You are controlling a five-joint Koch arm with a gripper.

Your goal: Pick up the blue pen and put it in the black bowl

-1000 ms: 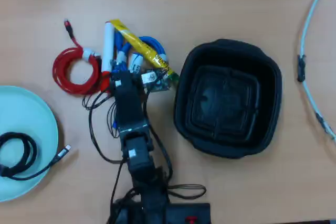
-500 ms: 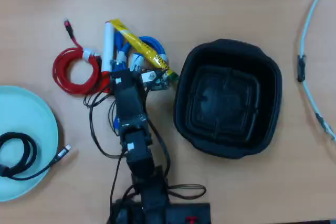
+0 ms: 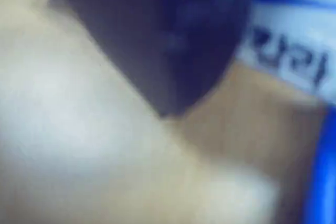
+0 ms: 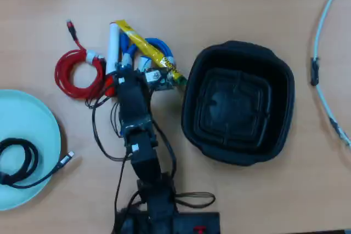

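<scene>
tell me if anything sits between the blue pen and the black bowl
In the overhead view a yellow tube lies slanted across the blue pen, its lower end beside the black bowl. The arm's head covers part of the gap.

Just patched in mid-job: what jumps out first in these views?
In the overhead view, the black arm reaches up into a cluster of red cable, white marker, yellow tube and blue cable. The empty black bowl sits right of it.

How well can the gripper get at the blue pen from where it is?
Probably yes, but it is crowded: the gripper is right at the blue pen, which lies packed between the white marker, yellow tube and blue cable.
</scene>
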